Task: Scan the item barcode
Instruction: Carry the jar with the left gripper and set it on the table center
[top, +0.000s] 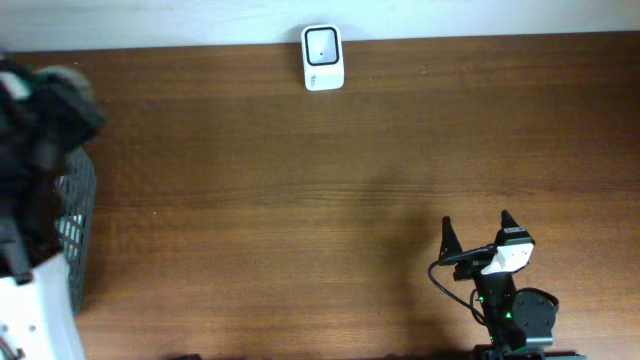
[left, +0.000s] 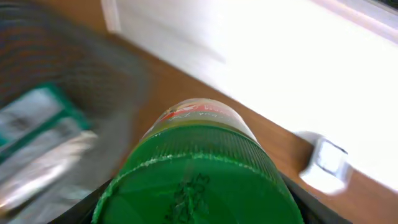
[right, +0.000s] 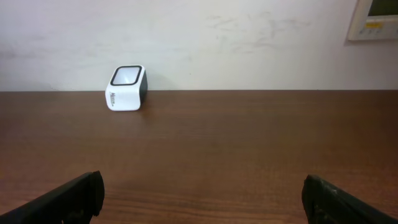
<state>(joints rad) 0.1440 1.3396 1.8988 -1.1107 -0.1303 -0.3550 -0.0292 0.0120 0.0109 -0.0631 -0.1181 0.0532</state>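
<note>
Green-capped jar (left: 199, 162) in grip of left claw (left: 199, 208); right claw (top: 477, 220) wide apart at five o'clock, scanner (top: 323, 58) at twelve.

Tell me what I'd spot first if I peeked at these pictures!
A big green-lidded jar fills the left wrist view, gripped in the left hand near a wire basket at the left edge of the table. Next comes the little white scanner, alone at the far edge by the wall. The right hand sits wide open near the front right.
</note>
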